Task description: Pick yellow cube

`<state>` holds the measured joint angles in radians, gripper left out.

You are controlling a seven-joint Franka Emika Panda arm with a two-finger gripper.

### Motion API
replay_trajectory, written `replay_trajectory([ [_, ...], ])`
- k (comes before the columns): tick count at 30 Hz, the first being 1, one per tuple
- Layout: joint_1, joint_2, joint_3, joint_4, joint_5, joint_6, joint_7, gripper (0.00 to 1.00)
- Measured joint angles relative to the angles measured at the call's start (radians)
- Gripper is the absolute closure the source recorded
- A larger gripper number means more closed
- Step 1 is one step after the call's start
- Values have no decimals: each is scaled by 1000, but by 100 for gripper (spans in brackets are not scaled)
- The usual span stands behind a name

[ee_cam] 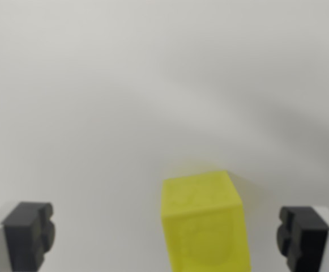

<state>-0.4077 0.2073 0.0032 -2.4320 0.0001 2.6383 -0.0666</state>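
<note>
Gripper (167, 235) spread wide, nothing in its grasp, and I've got both dark fingertips framing the bottom of the wrist view, one pad (29, 232) low on the wrist view's left and its twin low on the wrist view's right. Between them in the image sits the yellow cube (204, 224), though not dead centre: it's closer to the finger on the wrist view's right, with plenty of bare space on the other side. Neither finger is touching it, there's daylight on both flanks. The cube looks a touch rotated relative to the fingers, one corner edge pointing up the frame, so I'd judge the faces won't meet the pads perfectly square. It rests on a plain pale table (153, 85), nothing else around it that I can make out. The picture is soft, so I can't tell just how far the fingers are from the cube. As for progress, I'd call the approach still under way: the cube is beyond the fingertips, not gripped and not lifted. Left to do, by my reckoning: nudge sideways to centre it, move down to it, close the fingers, then raise it clear.
</note>
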Motion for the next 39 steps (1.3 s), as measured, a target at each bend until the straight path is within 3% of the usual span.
replay_trajectory([
  [23, -135, 125, 1, -27, -3, 151, -256, 0],
  [39, -139, 234, 1, -3, -6, 236, -266, 0],
])
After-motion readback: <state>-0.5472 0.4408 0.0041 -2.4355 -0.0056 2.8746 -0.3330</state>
